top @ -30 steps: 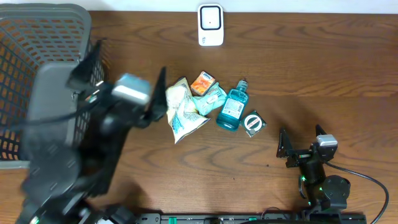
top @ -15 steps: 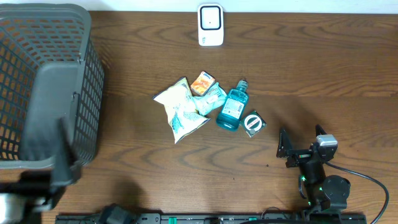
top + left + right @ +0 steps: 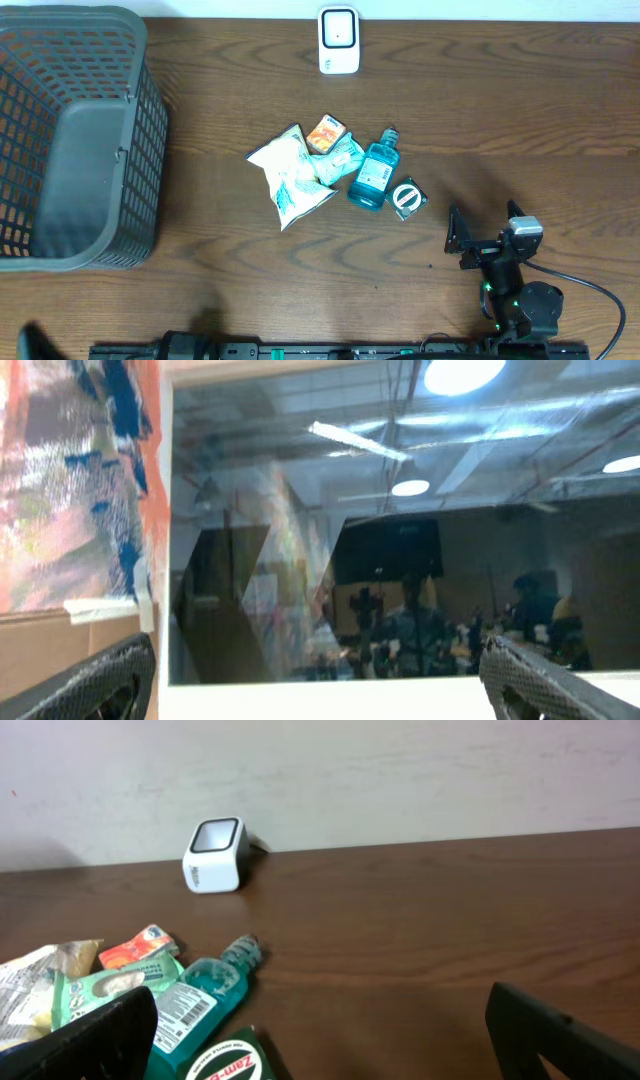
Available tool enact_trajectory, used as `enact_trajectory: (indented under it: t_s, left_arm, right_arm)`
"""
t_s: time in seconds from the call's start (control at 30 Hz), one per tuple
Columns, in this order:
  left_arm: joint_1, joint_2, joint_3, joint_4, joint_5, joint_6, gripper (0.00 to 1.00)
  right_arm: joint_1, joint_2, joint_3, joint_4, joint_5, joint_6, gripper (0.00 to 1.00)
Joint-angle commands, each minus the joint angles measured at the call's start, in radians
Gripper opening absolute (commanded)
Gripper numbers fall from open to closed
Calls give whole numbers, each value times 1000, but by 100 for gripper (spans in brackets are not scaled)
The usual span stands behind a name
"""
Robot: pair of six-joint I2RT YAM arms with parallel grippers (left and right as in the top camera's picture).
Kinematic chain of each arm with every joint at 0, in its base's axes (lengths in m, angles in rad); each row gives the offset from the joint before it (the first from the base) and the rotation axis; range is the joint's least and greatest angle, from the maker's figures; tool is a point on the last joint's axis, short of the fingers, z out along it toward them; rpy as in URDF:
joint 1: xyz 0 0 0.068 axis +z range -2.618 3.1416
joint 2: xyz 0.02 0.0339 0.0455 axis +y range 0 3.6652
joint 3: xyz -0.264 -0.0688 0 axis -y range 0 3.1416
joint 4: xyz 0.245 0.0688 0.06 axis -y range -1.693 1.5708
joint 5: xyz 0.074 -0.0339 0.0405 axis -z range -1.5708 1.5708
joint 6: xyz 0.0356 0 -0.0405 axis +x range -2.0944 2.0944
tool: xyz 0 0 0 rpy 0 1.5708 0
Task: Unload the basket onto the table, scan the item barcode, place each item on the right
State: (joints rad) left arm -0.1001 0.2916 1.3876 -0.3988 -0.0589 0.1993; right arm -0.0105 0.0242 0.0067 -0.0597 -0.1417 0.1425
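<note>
Mouthwash bottle [image 3: 373, 174]: lies flat mid-bench [image 3: 500, 120], touching a snack bag [image 3: 290, 180]; ahead-left of the right pincer [image 3: 325, 1040], apart. Barcode scanner [image 3: 339, 40]: far edge. Right pincer spread. Left pincer [image 3: 320, 685] spread, facing a window [image 3: 400, 560].

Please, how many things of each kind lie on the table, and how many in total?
Bottle: 1
Packets: 2
Small boxes: 2
Scanner: 1
Basket: 1
Total: 7
</note>
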Motion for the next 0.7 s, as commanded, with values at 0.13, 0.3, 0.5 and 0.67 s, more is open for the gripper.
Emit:
enact_trajectory:
  t_s: [0.13, 0.3, 0.5, 0.67]
  left_arm:
    - [79, -13, 176, -59, 78, -133, 97]
    - [86, -29, 237, -94, 78, -130, 98]
    - [171, -192, 126, -34, 78, -130, 98]
    - [212, -281, 36, 19, 78, -130, 98]
  right_arm:
    - [6, -3, -1, -4, -3, 10, 99]
    - [6, -3, -1, -4, -3, 10, 99]
    - [6, -3, -1, -4, -3, 10, 99]
    - [6, -3, -1, -4, -3, 10, 99]
